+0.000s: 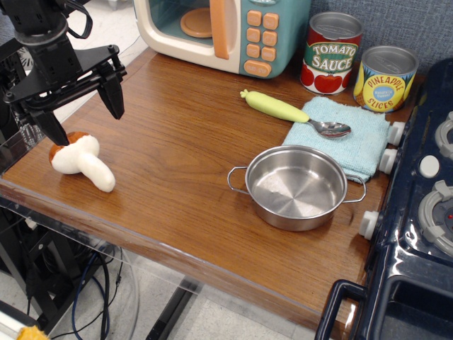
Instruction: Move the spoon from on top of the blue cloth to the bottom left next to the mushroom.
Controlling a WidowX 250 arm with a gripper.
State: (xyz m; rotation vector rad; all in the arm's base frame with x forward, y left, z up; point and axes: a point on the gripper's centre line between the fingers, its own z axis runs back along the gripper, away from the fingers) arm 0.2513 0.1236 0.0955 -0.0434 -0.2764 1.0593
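The spoon (294, 113) lies with its shiny metal bowl on the blue cloth (354, 138) and its pale yellow-green handle reaching left onto the wooden table (177, 149). The blue cloth sits at the right, behind the pot. The plush mushroom (81, 161) lies on its side at the table's left edge. My gripper (83, 117) hangs at the far left, just above the mushroom, far from the spoon. Its two black fingers are spread wide and hold nothing.
A steel pot (297, 188) stands in front of the cloth. A toy microwave (223, 32), a tomato sauce can (331, 53) and a pineapple can (386, 78) line the back. A dark blue toy stove (425, 198) borders the right side.
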